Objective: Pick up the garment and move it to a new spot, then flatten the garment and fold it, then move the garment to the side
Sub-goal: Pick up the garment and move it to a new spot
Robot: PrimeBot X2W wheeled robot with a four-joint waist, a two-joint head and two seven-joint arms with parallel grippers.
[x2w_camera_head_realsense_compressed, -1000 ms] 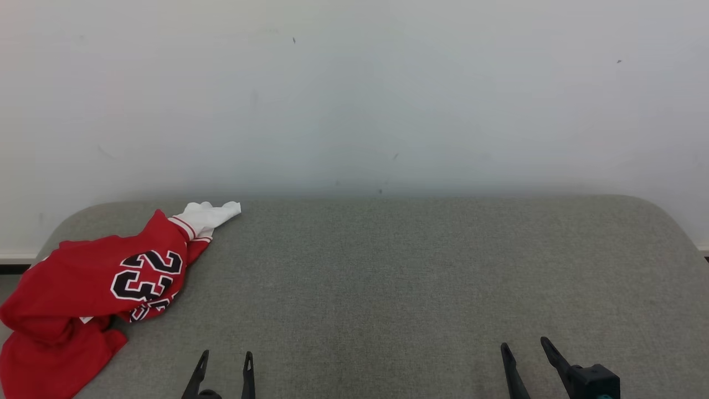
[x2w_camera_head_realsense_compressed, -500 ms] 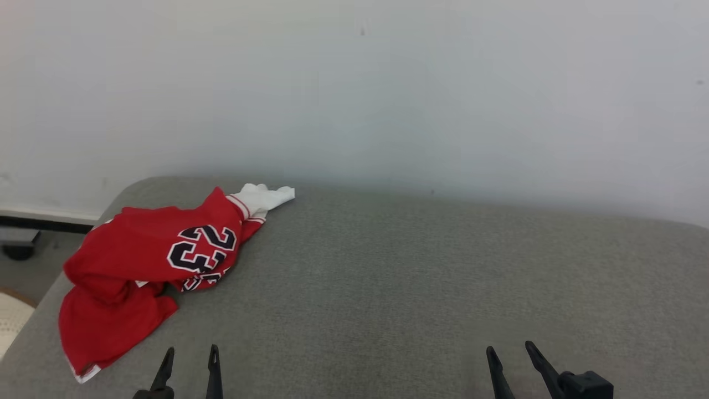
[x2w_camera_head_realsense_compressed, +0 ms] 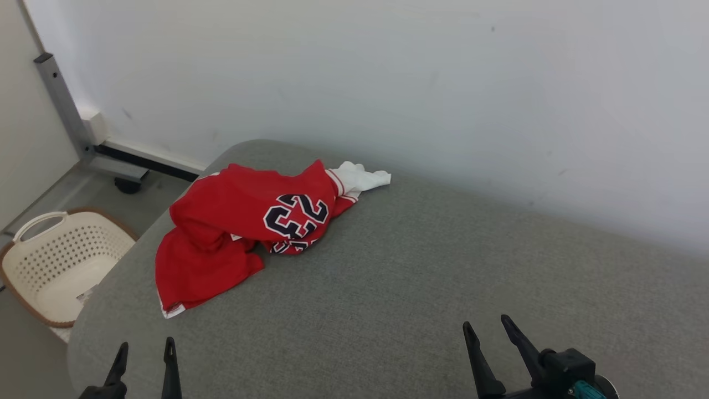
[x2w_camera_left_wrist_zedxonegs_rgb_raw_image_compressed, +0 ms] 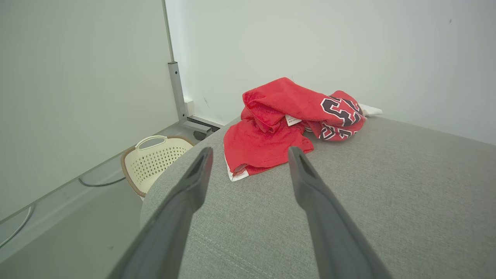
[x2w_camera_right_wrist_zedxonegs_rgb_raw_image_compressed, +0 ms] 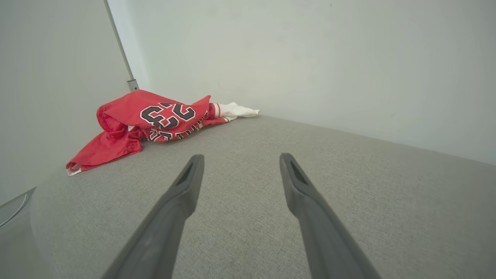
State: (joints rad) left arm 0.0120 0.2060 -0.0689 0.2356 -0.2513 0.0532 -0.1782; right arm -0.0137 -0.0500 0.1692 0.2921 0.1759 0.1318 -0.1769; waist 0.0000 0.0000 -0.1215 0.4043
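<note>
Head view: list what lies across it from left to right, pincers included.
By their middles: white basket → left pincer → red garment → right pincer.

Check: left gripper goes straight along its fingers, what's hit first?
Likely the crumpled red jersey, at its near hem, framed by the open left gripper. Depth unclear; it might graze the grey fabric tabletop first.

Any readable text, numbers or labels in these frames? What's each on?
"23": dark, white-edged digits on the red jersey, upside down in head view.
Partial lettering below it: hidden in folds, unreadable.
Small white tag on the jersey: too small to read.
</note>
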